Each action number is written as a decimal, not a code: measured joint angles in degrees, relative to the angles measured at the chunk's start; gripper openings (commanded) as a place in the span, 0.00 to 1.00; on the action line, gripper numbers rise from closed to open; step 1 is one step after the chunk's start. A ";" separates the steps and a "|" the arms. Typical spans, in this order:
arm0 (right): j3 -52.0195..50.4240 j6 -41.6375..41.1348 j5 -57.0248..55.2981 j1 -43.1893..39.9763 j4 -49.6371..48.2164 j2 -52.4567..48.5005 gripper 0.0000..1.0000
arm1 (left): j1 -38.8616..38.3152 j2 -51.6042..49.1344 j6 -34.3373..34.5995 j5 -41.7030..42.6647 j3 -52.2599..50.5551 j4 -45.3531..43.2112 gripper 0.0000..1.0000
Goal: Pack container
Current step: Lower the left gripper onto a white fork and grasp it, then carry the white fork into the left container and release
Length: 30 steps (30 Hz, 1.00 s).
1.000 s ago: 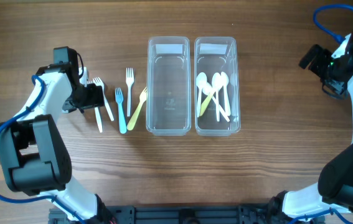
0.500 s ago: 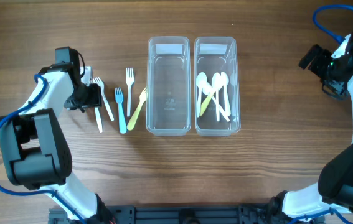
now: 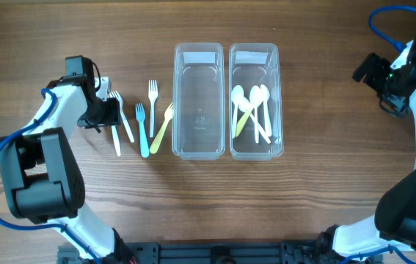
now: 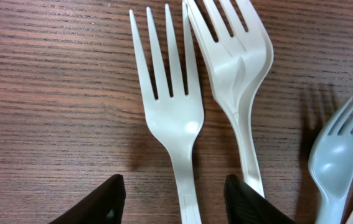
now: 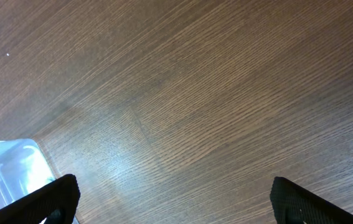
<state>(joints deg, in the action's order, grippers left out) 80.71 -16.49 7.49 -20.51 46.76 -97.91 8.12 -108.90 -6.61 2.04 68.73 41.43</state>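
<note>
Two clear containers stand side by side: the left one holds nothing, the right one holds several spoons. Several plastic forks lie left of them: two white ones, a blue one, a small white one and a yellow one. My left gripper is low over the white forks, open, its fingertips on either side of the handle of one white fork; a second white fork lies beside it. My right gripper is open and empty at the far right.
The blue fork's head shows at the right edge of the left wrist view. A corner of the right container shows in the right wrist view. Bare wood table surrounds everything.
My left gripper has shifted slightly to the right over the white forks. The right arm has not moved.
</note>
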 measured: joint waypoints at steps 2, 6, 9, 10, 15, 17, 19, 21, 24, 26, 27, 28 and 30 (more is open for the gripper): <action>0.00 0.00 0.00 0.00 0.00 0.00 0.96 | 0.00 -0.35 0.00 0.00 0.00 -0.13 0.46; 0.00 0.00 0.02 0.00 0.07 0.00 0.95 | 0.00 -1.86 0.57 0.02 0.02 -0.26 0.43; 0.00 0.00 0.00 0.00 0.26 0.00 0.95 | 0.00 -1.90 0.90 -0.02 0.02 -0.37 0.29; 0.00 0.00 0.00 0.00 0.42 0.00 0.95 | 0.00 -1.90 0.98 -0.02 0.02 -0.35 0.21; 0.00 0.00 0.00 0.00 0.42 0.00 0.95 | 0.11 -2.01 1.38 0.02 0.02 0.35 0.04; 0.00 0.00 0.02 0.00 0.42 0.00 0.95 | 0.11 -2.01 1.29 -0.04 0.15 1.86 0.04; 0.00 0.00 0.00 0.00 0.44 0.00 0.95 | 0.11 -2.05 1.33 -0.11 0.50 4.48 0.04; 0.00 0.00 0.00 0.00 0.44 0.00 0.95 | 0.11 -2.10 1.33 -0.28 1.14 7.52 0.04; 0.00 0.00 0.02 0.00 0.44 0.00 0.95 | 0.11 -2.14 1.36 -0.48 4.33 14.60 0.04; 0.00 0.00 0.02 0.00 0.52 0.00 0.95 | 0.04 -1.88 1.33 -0.39 7.74 18.29 0.04; 0.00 0.00 0.02 0.00 0.50 0.00 0.95 | -0.11 -1.38 1.36 -0.11 9.75 19.78 0.04; 0.00 0.00 0.04 0.00 0.55 0.00 0.95 | -0.31 -0.63 1.33 0.48 12.07 21.55 0.04; 0.00 0.00 0.02 0.00 0.52 0.00 0.95 | -1.55 2.23 1.38 2.25 16.35 23.65 0.04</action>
<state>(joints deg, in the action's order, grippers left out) 80.71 -16.49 7.51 -20.51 47.29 -97.91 6.57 -106.67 -5.23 4.29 85.08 65.08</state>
